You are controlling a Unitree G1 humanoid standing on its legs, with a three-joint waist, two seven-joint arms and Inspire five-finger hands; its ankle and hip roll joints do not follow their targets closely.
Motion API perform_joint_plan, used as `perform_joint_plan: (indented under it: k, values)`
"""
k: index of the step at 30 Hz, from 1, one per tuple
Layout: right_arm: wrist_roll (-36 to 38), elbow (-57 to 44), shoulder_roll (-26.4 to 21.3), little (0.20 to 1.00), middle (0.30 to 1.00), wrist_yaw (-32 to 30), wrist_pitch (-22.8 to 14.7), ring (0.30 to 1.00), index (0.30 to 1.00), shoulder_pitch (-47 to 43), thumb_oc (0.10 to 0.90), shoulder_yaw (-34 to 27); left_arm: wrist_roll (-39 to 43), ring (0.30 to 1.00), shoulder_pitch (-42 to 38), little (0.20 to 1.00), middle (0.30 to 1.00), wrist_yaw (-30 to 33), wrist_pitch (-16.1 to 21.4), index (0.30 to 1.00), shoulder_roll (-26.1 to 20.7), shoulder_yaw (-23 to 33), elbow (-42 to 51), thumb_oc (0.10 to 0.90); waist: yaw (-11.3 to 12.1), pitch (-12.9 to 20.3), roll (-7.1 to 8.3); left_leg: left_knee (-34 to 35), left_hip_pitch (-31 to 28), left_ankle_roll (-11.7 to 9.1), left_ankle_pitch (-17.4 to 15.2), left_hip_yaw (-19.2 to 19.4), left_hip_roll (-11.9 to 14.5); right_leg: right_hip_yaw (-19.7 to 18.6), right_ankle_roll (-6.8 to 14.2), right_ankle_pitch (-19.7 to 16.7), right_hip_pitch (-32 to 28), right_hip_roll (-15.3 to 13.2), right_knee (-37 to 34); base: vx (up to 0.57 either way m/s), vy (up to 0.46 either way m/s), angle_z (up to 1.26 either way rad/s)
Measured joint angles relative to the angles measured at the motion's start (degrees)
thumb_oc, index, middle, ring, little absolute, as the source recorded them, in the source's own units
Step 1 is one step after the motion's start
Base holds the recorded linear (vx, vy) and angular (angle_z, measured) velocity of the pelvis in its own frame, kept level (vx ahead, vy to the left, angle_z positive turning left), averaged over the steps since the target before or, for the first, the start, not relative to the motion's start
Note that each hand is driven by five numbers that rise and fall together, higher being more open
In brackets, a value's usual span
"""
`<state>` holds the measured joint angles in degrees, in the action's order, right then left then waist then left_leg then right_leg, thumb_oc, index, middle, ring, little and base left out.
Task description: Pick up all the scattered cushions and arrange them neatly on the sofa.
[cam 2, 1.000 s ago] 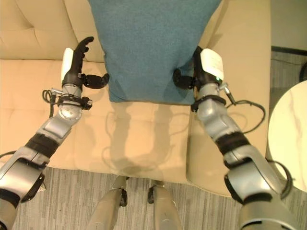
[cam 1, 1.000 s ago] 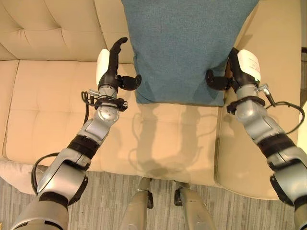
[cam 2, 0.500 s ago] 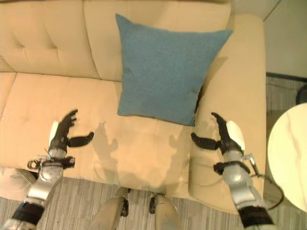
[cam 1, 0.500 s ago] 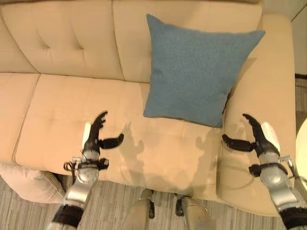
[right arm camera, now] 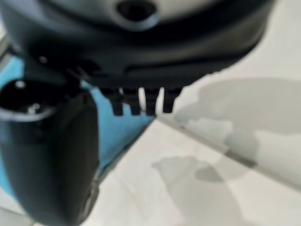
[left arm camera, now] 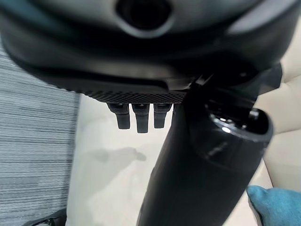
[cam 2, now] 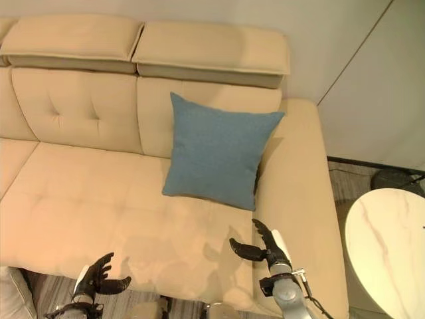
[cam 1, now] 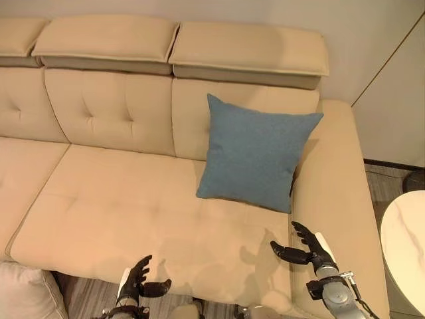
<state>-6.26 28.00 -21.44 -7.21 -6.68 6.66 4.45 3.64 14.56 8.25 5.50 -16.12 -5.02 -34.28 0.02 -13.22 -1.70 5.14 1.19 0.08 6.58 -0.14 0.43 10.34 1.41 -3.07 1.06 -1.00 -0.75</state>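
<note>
Fingers of left hand [cam 1: 138, 282] and right hand [cam 1: 312, 247] spread, empty.

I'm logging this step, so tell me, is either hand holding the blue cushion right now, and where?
Nothing is held. The left hand and right hand are open, apart from the blue cushion leaning against the sofa backrest.

Both hands dark, jointed fingers with a separate thumb. Left hand [cam 1: 137, 282]: white plate along its back. Right hand [cam 1: 307, 247]: same white plate; black collar at the wrist, silver-grey forearm housing below with thin black cable.
</note>
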Motion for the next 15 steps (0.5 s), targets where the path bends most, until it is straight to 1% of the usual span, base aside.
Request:
perform_joint_plan:
  k: [1,2,3,4,5,6,7,8,9,10,11,12,13,14,15]
  values:
    - [0.6,3.0,0.7,0.900,0.900,-0.4,0.4,0.900,0.900,-0.5,0.800,0.2,-0.5,0.900,-1.8,0.900,0.900,0.1,-0.4,0.900,0.2,0.0,-1.8,0.800,0.2,0.4,-0.18,0.0,-0.3,0.3,-0.5,-0.8,0.2,-0.1,2.1,2.2,0.8,-0.1,3.1,-0.19,-0.027,0.18]
    - [0.6,3.2,0.7,0.900,0.900,-0.4,0.5,0.900,0.900,-0.3,0.800,0.3,-0.6,0.900,-2.2,0.900,0.900,0.4,-0.4,0.900,0.2,0.0,-1.7,0.800,0.8,0.6,-0.26,0.1,0.0,0.3,-0.4,-1.0,0.2,-0.5,2.0,2.7,1.5,-0.2,4.2,-0.39,-0.090,0.15]
    - [0.7,3.2,0.7,0.900,0.900,-0.4,0.5,0.900,0.900,-0.4,0.800,0.5,-0.8,0.900,-2.4,0.900,0.900,0.7,-0.4,0.900,0.1,0.1,-1.7,0.800,0.9,0.6,-0.28,0.2,0.3,0.3,-0.4,-1.3,0.2,-1.0,2.1,3.4,2.4,-0.2,5.6,-0.39,-0.116,0.06]
    - [1.0,3.0,0.8,0.900,0.900,-0.5,0.6,0.900,0.900,-0.5,0.800,0.6,-1.1,0.900,-2.4,0.900,0.900,1.2,-0.6,0.900,0.4,0.1,-1.7,0.800,1.2,1.0,-0.92,-0.5,1.4,1.4,2.0,-2.9,0.7,-2.5,2.0,5.4,4.1,0.3,10.0,-0.39,-0.160,0.49]
    - [2.0,3.3,1.3,0.900,0.900,-1.2,0.7,0.900,0.900,-0.1,0.800,0.1,-1.5,0.900,-3.8,0.900,0.900,1.6,-0.7,0.900,0.7,0.1,-1.8,0.800,0.4,1.4,-1.54,-2.8,4.1,0.9,2.4,-5.9,0.7,-6.7,2.3,10.2,6.2,1.3,21.8,-0.27,-0.138,1.09]
    - [2.7,4.3,1.5,0.900,0.900,-1.7,0.8,0.900,0.900,0.6,0.800,0.2,-1.5,0.900,-5.2,0.900,0.900,1.6,-0.7,0.900,1.1,0.0,-1.4,0.800,0.2,2.0,-1.68,-4.1,6.0,0.8,3.1,-9.1,0.4,-10.8,4.0,14.1,5.3,2.4,28.9,-0.18,-0.102,1.30]
    - [2.9,5.7,1.7,0.900,0.900,-1.7,1.0,0.900,0.900,0.5,0.800,0.7,-1.5,0.900,-5.7,0.900,0.900,2.0,-0.6,0.900,1.0,-0.4,-1.2,0.800,0.8,2.7,-0.87,-3.7,7.0,0.1,4.5,-9.9,-0.4,-12.1,4.9,16.5,3.2,2.4,28.6,-0.31,-0.146,1.00]
    - [2.9,7.4,2.0,0.900,0.900,-1.7,1.1,0.900,0.900,-0.4,0.800,1.5,-1.5,0.900,-5.8,0.900,0.900,2.5,-0.5,0.900,0.6,-0.6,-1.1,0.800,1.7,3.4,0.26,-3.5,8.2,-0.5,5.1,-10.2,-1.0,-12.7,4.7,18.9,1.5,1.5,26.2,-0.34,-0.177,0.47]
    - [3.1,9.3,2.7,0.900,0.900,-1.8,1.3,0.900,0.900,-2.6,0.800,2.4,-1.4,0.900,-5.9,0.900,0.900,3.0,-0.7,0.900,-0.1,-1.0,-1.9,0.800,3.0,4.0,1.52,-3.0,10.1,-1.4,6.6,-10.2,-1.9,-12.3,0.5,22.1,-0.3,1.6,19.0,-0.34,-0.177,0.38]
    - [3.2,9.9,2.5,0.900,0.900,-1.9,1.3,0.900,0.900,-3.2,0.800,2.5,-1.4,0.900,-6.7,0.900,0.900,3.3,-0.8,0.900,0.4,-1.2,-3.2,0.800,2.4,3.8,0.48,-2.6,11.1,-1.9,6.0,-10.9,-0.9,-11.9,-1.5,21.1,-0.6,2.8,17.6,-0.26,-0.122,0.59]
    - [3.2,9.8,2.3,0.900,0.900,-2.1,1.6,0.900,0.900,-3.9,0.800,2.9,-1.4,0.900,-7.0,0.900,0.900,3.6,-1.0,0.900,0.8,-1.7,-4.5,0.800,2.7,3.7,-0.77,-1.7,12.4,-2.9,3.5,-10.8,0.8,-11.9,-3.0,18.7,0.2,4.7,16.0,-0.28,-0.105,0.54]
    - [3.2,9.7,2.3,0.900,0.900,-2.1,1.6,0.900,0.900,-3.8,0.800,3.3,-1.4,0.900,-6.6,0.900,0.900,3.8,-1.0,0.900,0.9,-1.8,-4.6,0.800,3.5,3.8,-0.95,-1.6,13.0,-2.7,1.7,-10.3,1.8,-12.3,-3.4,17.9,1.5,5.9,16.8,-0.40,-0.131,0.40]
    - [3.2,9.2,1.9,0.900,0.900,-2.2,1.6,0.900,0.900,-3.6,0.800,4.1,-1.3,0.900,-5.4,0.900,0.900,3.8,-0.9,0.900,0.7,-1.8,-4.7,0.800,4.8,3.8,-1.10,-2.2,14.4,-3.6,0.7,-10.2,2.3,-11.6,-4.7,17.8,2.6,7.0,17.5,-0.54,-0.092,0.22]
    - [3.2,9.4,1.5,0.900,0.900,-2.8,1.6,0.900,0.900,-3.5,0.800,4.8,-0.9,0.900,-5.0,0.900,0.900,3.8,-1.1,0.900,1.0,-1.9,-5.5,0.800,5.2,3.4,-1.88,-4.5,16.1,-4.7,0.6,-11.6,3.2,-11.9,-6.4,17.0,2.7,8.3,16.6,-0.50,-0.034,0.29]
    - [3.1,9.7,0.8,0.900,0.900,-3.2,1.8,0.900,0.900,-3.2,0.800,5.7,-0.3,0.900,-4.1,0.900,0.900,4.0,-1.5,0.900,1.9,-3.0,-5.9,0.800,5.6,3.3,-3.02,-5.6,17.5,-5.1,0.1,-12.5,4.1,-9.4,-7.8,14.9,2.6,10.1,16.8,-0.39,-0.008,0.39]
